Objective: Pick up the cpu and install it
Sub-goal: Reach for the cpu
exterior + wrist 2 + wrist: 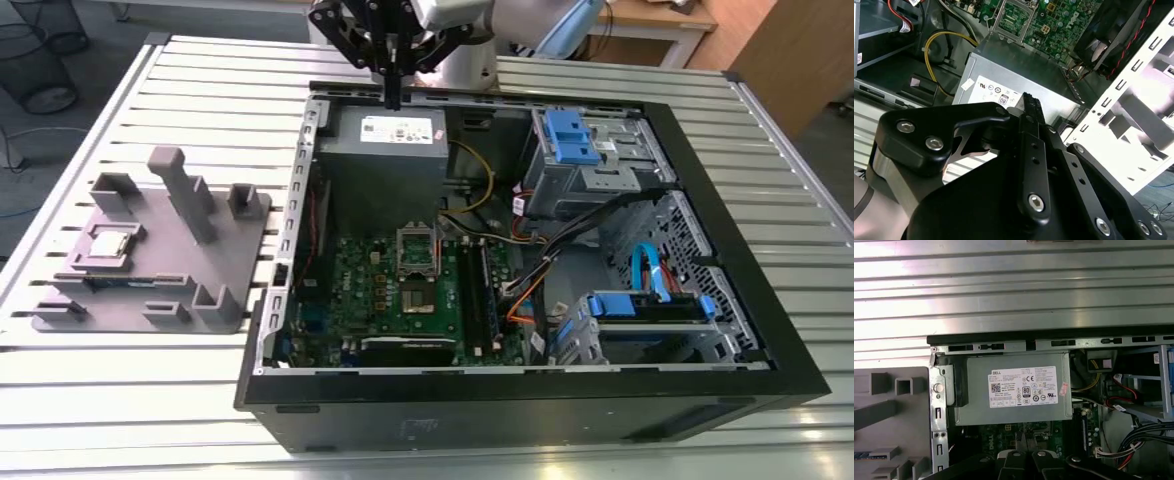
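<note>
The cpu (112, 243) is a small pale square chip lying in a recess of the gray fixture block (200, 290) at the exterior view's left, outside the computer case. My gripper (394, 98) hangs over the far wall of the open case, above the gray power supply (387, 140), far from the cpu. Its black fingers (1030, 112) are pressed together with nothing between them. The motherboard's metal-framed socket (418, 250) stands open in the middle of the green board (387, 300); the socket (1013, 14) also shows in the second wrist view.
The black case (534, 390) sits on a slatted metal table (200, 90). Blue drive bays (581, 140), cable bundles (534, 240) and a second blue bay (647, 305) crowd the case's right half. A tall post rises from the fixture. The power supply (1014, 387) lies under the wrist.
</note>
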Motion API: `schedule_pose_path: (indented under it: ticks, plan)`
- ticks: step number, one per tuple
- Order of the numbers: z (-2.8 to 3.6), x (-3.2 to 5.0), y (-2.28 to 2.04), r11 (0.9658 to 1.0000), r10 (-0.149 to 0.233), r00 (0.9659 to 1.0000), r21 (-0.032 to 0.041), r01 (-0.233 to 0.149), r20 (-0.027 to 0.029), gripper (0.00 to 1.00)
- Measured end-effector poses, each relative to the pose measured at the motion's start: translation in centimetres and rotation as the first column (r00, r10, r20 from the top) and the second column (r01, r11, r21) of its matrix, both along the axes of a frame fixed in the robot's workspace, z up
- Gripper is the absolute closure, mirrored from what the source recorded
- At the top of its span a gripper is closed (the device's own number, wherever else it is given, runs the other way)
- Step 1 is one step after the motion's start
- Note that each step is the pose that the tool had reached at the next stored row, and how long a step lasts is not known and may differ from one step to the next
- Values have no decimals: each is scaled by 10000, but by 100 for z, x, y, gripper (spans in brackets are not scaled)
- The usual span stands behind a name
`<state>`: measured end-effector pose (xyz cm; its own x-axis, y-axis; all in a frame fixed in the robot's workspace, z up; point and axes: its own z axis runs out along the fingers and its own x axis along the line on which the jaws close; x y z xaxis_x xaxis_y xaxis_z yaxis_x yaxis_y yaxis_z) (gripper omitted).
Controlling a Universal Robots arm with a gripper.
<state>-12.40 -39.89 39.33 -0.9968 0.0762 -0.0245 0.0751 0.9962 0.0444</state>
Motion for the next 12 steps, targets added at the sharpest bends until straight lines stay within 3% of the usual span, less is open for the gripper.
schedule_pose_path:
  ticks: [12]
  plan:
    - [0, -18, 0, 10000, 0, 10000, 0, 0, 0, 89]
